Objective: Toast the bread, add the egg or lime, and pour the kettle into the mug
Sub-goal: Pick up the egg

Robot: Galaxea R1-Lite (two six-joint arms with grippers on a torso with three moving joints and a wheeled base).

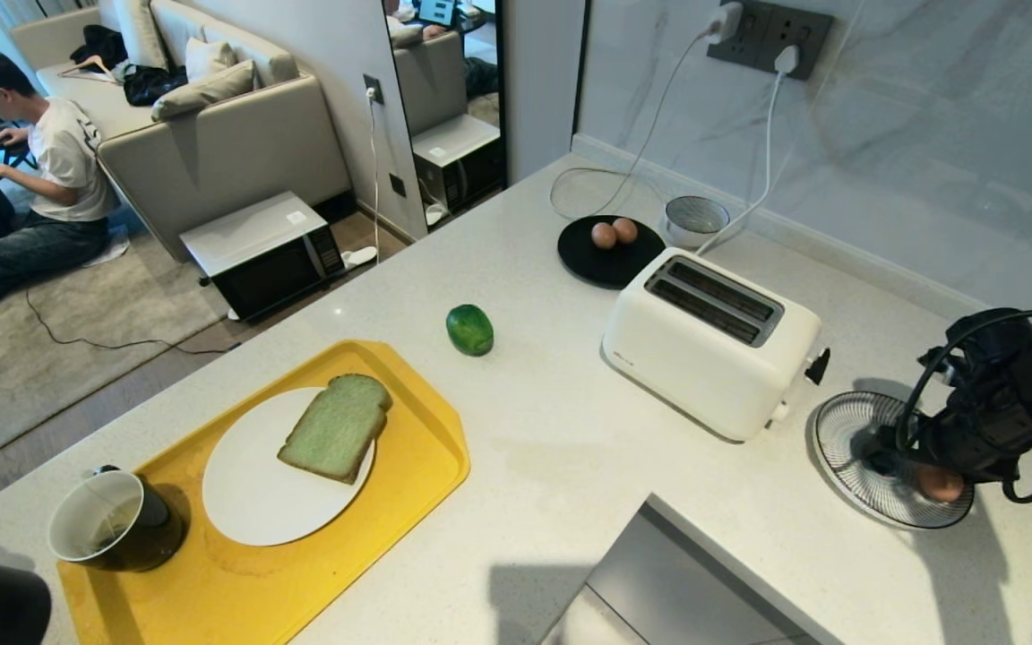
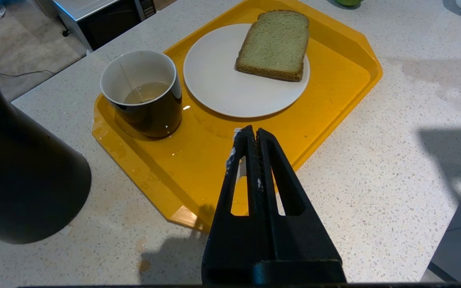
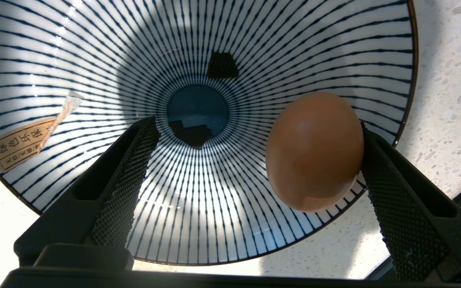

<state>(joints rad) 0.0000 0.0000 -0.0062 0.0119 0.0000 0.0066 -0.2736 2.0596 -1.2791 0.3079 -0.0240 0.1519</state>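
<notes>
The egg [image 3: 314, 152] lies inside a blue-striped bowl [image 3: 94, 60] near its rim, on the counter right of the toaster [image 1: 713, 345]. My right gripper [image 3: 256, 128] hangs open over that bowl. One finger rests against the egg [image 1: 939, 484] and the other stands well clear of it. The green bread [image 1: 337, 428] lies on a white plate [image 1: 247, 493] in the yellow tray [image 1: 417, 430], beside the mug [image 1: 108, 521] holding pale liquid. The lime [image 1: 469, 330] sits on the counter past the tray. My left gripper [image 2: 252, 134] is shut and empty above the tray's near edge, with the black kettle [image 2: 14, 172] beside it.
A black plate [image 1: 588, 264] with two brown eggs and a small bowl [image 1: 697, 219] stand behind the toaster, whose cords run to wall sockets. A steel surface [image 1: 659, 582] starts at the counter's near edge. A person sits on the floor at far left.
</notes>
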